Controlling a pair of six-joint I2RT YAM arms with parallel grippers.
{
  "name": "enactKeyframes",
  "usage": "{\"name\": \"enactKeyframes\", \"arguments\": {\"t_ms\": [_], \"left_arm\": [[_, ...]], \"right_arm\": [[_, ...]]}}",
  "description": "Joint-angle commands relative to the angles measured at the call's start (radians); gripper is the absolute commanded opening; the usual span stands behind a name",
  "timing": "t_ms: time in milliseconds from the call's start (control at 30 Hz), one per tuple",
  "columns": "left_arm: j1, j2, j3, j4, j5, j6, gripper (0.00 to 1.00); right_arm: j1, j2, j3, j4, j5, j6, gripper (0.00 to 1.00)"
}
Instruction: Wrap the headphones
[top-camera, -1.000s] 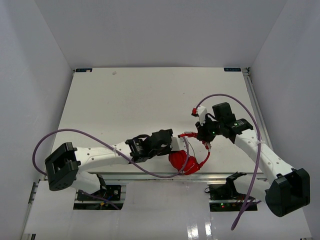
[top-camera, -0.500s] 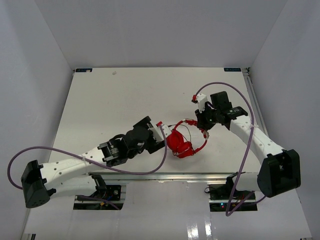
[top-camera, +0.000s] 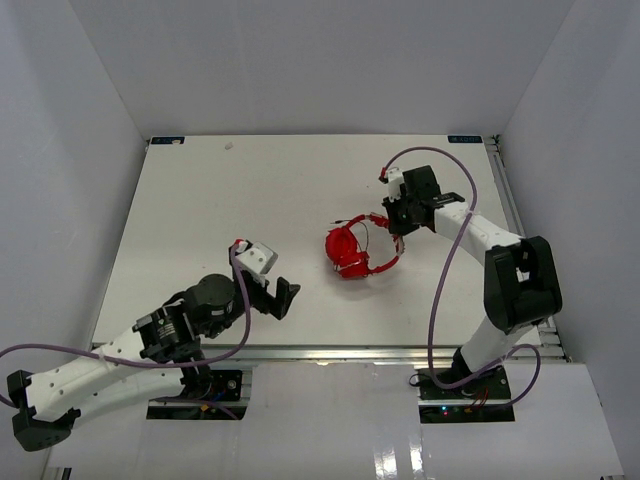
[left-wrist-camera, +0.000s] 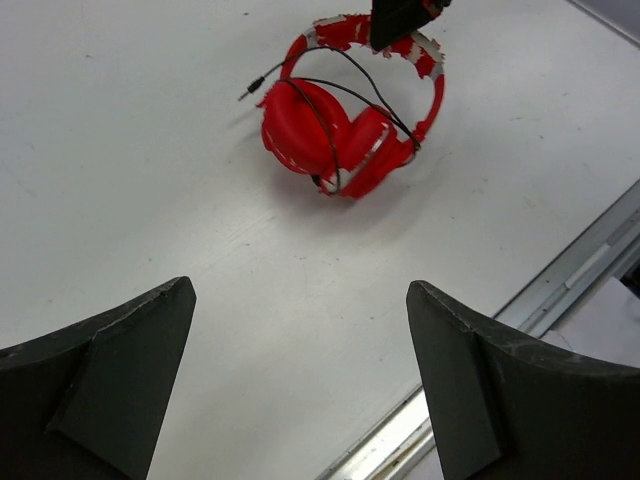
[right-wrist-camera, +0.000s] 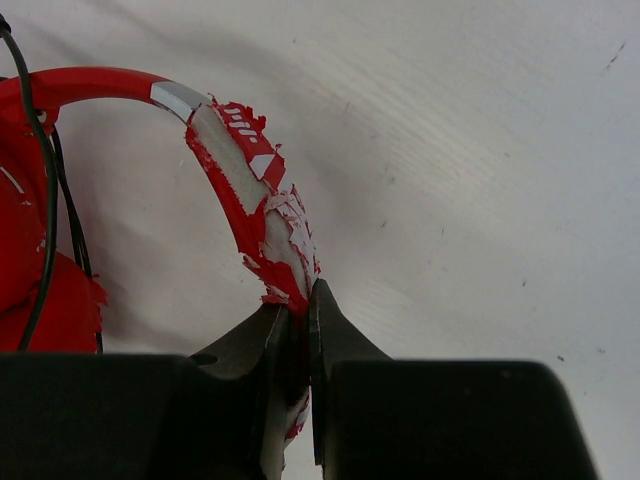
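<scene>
On the big white table (top-camera: 230, 190), with plain white walls on three sides, lie the small bright red headphones (top-camera: 350, 252). They sit right of the middle, about halfway between the near and far edges. A silver metal rail (top-camera: 330, 351) runs along the near edge of the table. A thick purple cable (top-camera: 438, 290) loops around the right arm, and another (top-camera: 90, 362) trails by the left arm.

The two round ear cups (left-wrist-camera: 325, 135) lie close together. The thin dark cord (left-wrist-camera: 345, 88) loops over them, and its little plug (left-wrist-camera: 250, 93) rests on the table to the left.

The red skin of the headband (right-wrist-camera: 250, 205) is torn and white shows under it. A red patch has tiny white marks (right-wrist-camera: 245, 135), too small to read.

The right gripper (right-wrist-camera: 300, 310) has its fingers pinched tight on the torn headband. In the left wrist view its dark tip hides a bit of the band. The left gripper (left-wrist-camera: 300, 290) is near and to the left, well apart from the headphones, with its fingers spread wide and nothing in them.
</scene>
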Motion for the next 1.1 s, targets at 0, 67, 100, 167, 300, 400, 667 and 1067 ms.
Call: {"name": "enactKeyframes", "arguments": {"t_ms": [0, 67, 100, 167, 300, 400, 667, 1067], "left_arm": [[0.001, -0.085, -0.057, -0.037, 0.034, -0.146, 0.98], [0.001, -0.113, -0.07, -0.039, 0.034, -0.16, 0.98], [0.001, -0.119, -0.076, -0.039, 0.032, -0.167, 0.98], [0.001, -0.125, -0.086, -0.039, 0.03, -0.178, 0.98], [0.001, -0.113, -0.085, -0.039, 0.039, -0.196, 0.98], [0.001, -0.108, -0.077, -0.037, 0.053, -0.207, 0.98], [0.001, -0.111, -0.059, -0.022, 0.092, -0.267, 0.98], [0.001, -0.175, -0.074, 0.021, 0.119, -0.498, 0.98]], "right_arm": [[-0.033, 0.06, 0.095, 0.138, -0.018, 0.096, 0.08], [-0.048, 0.098, 0.115, 0.149, -0.027, 0.11, 0.08], [-0.053, 0.112, 0.126, 0.151, -0.03, 0.113, 0.09], [-0.062, 0.139, 0.142, 0.153, -0.038, 0.115, 0.13], [-0.085, 0.161, 0.142, 0.154, -0.071, 0.108, 0.29], [-0.105, 0.135, 0.119, 0.153, -0.084, 0.104, 0.51], [-0.143, -0.07, -0.008, 0.131, -0.093, 0.055, 0.82], [-0.144, -0.67, -0.159, -0.117, -0.082, -0.037, 0.9]]}}
